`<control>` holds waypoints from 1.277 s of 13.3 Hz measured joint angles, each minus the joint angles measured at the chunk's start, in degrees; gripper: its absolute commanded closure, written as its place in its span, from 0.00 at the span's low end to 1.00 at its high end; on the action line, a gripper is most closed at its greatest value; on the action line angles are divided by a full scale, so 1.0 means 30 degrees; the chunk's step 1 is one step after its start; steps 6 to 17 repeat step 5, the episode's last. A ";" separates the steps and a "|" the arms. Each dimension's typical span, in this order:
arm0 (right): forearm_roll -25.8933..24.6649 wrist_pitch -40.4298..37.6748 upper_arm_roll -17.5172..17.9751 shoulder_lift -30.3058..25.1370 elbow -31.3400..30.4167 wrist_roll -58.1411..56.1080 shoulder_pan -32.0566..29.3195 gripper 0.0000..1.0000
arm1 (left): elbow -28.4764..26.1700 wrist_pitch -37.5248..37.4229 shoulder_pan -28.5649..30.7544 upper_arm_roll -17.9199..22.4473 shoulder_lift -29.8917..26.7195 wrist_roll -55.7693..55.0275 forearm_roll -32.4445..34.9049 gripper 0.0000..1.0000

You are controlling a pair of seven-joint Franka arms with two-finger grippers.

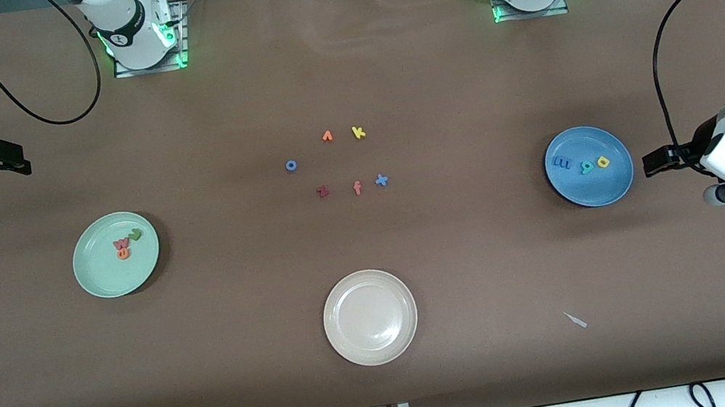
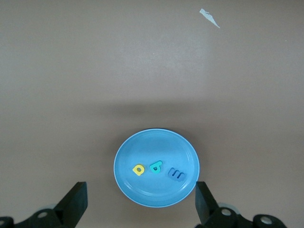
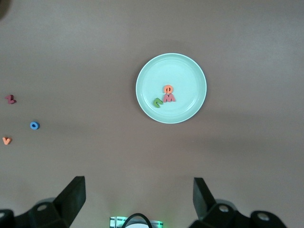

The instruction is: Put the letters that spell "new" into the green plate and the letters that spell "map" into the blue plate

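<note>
Both words sorted: n/e/w foam letters (image 1: pixel 127 243) in mint-green round plate (image 1: pixel 99 277), m/a/p foam letters (image 1: pixel 581 164) in blue round plate (image 1: pixel 578 193). Left gripper (image 1: pixel 650 162) & right gripper (image 1: pixel 13 160) released, empty, hanging over table's end edges; judged best to hold clear.

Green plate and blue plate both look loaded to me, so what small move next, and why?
Probably none beyond parking both arms. The green plate holds the n, e and w; the blue plate holds the m, a and p. The left claw and right claw are open and empty.

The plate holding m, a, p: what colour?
Medium blue plate, clearest in the left wrist view.
</note>
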 measured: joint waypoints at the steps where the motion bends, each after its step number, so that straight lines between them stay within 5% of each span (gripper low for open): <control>1: 0.0000 0.0000 0.0000 0.0001 0.0000 0.0000 0.0000 0.00 | -0.0032 0.0000 0.0000 0.0000 0.0001 0.0006 0.0000 0.00; 17: 0.0000 -0.0001 0.0000 0.0010 0.0000 0.0002 -0.0001 0.00 | -0.0179 0.0001 0.0000 0.0000 0.0005 0.0020 0.0000 0.00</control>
